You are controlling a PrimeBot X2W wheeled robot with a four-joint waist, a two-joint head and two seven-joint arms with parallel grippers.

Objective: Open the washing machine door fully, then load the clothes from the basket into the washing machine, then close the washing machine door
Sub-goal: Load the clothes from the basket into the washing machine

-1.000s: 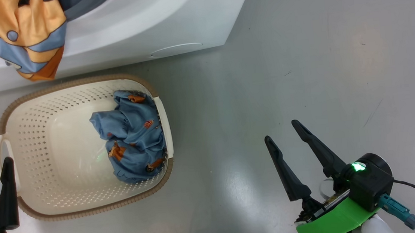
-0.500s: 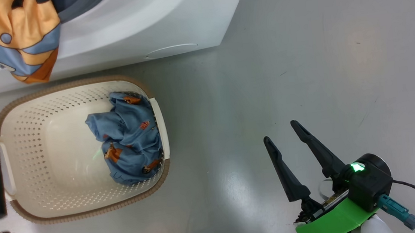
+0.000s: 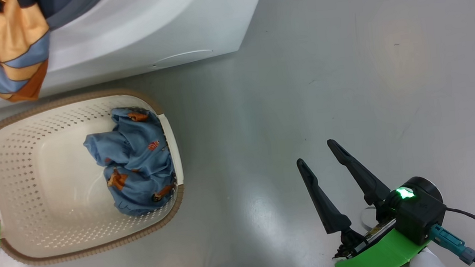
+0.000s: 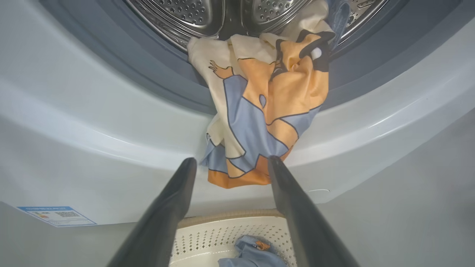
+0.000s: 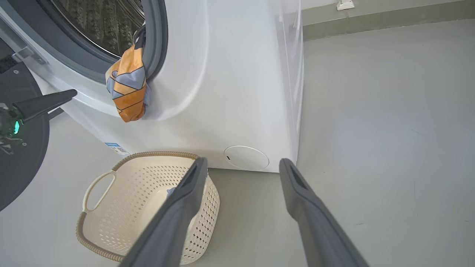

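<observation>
Basket [image 3: 15,148] lengthwise along the washing machine [image 3: 146,25] front

Blue label sticker [image 4: 55,216] low on washing machine [image 4: 74,129], print too small to read, perhaps a barcode

Bright even light, soft glare on floor [image 3: 270,216]

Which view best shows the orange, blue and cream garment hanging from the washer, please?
Left wrist view: the orange, blue and cream garment hangs large and centred. Head view crops it; right wrist view shows it small.
</observation>
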